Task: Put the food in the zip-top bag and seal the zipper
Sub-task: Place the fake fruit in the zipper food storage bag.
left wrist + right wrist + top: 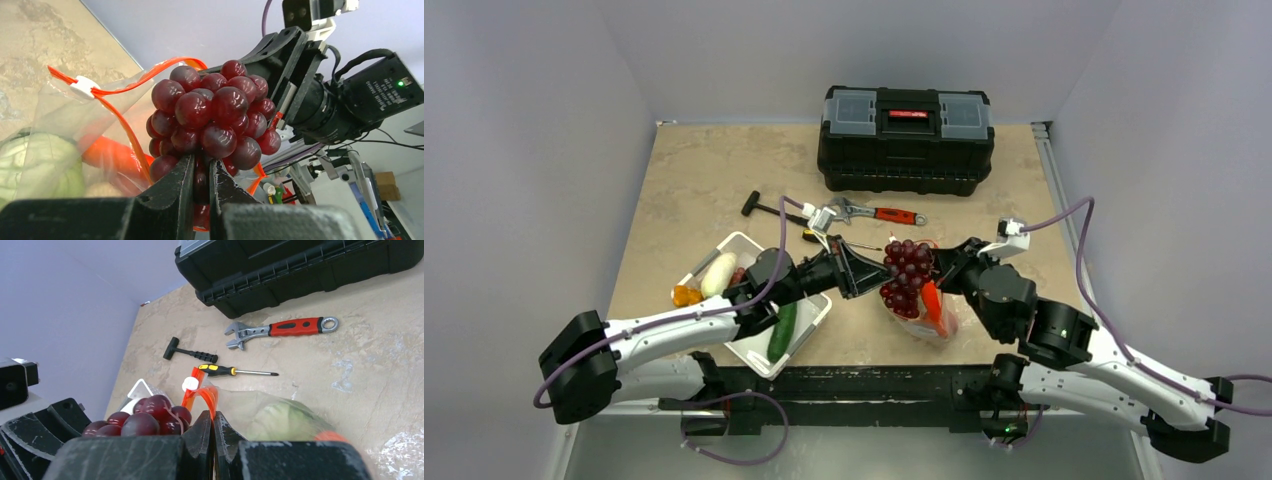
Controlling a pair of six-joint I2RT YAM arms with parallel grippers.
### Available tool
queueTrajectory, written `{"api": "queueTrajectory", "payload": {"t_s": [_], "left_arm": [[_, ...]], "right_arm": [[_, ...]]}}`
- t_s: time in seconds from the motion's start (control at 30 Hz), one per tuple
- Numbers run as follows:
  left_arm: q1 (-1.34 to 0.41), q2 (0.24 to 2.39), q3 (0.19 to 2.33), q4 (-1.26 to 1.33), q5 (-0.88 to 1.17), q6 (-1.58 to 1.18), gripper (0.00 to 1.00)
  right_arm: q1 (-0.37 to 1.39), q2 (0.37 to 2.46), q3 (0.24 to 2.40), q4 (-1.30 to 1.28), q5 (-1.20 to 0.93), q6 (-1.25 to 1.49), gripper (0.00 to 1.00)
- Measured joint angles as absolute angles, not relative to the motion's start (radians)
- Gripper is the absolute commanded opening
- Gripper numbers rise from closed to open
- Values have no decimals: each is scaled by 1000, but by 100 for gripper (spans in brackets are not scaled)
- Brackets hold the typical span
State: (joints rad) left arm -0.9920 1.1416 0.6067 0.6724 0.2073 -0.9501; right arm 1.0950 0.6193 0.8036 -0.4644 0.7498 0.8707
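Observation:
My left gripper (876,272) (201,172) is shut on the dark purple grape bunch (907,272) (212,115) and holds it at the open mouth of the clear zip-top bag (936,322) (55,130). My right gripper (944,268) (212,422) is shut on the bag's red-orange zipper (207,396) (120,120) and holds the mouth up. The zipper's white slider (82,86) sits at the strip's far end. A pale-green cabbage (25,170) (280,416) and an orange carrot (934,300) (112,155) lie inside the bag.
A white basket (746,352) at the left holds a green cucumber (782,328) and other pieces. A red-handled wrench (879,213) (280,329), a screwdriver (235,371) and a black hammer (764,208) lie behind the bag. A black toolbox (906,140) stands at the back.

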Motion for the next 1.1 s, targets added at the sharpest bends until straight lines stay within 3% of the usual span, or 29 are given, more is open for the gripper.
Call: {"api": "queueTrajectory", "payload": {"t_s": [0.23, 0.53, 0.63, 0.73, 0.8, 0.93, 1.1], "left_arm": [[-1003, 1104, 613, 514, 211, -916, 0], [-1006, 1128, 798, 73, 221, -811, 0], [-1011, 1180, 887, -38, 231, -790, 22], [-1015, 1217, 955, -131, 232, -771, 50], [-1016, 1224, 995, -203, 231, -765, 59], [-1016, 1217, 1048, -284, 223, -762, 70], [-1016, 1130, 1057, -371, 195, -753, 72]], "right_arm": [[1095, 619, 804, -464, 749, 863, 0], [1095, 614, 806, -435, 733, 797, 0], [1095, 617, 806, -419, 713, 783, 0], [1095, 626, 806, -403, 696, 772, 0], [1095, 631, 806, -397, 687, 766, 0], [1095, 646, 806, -397, 684, 759, 0], [1095, 648, 805, -402, 682, 758, 0]]}}
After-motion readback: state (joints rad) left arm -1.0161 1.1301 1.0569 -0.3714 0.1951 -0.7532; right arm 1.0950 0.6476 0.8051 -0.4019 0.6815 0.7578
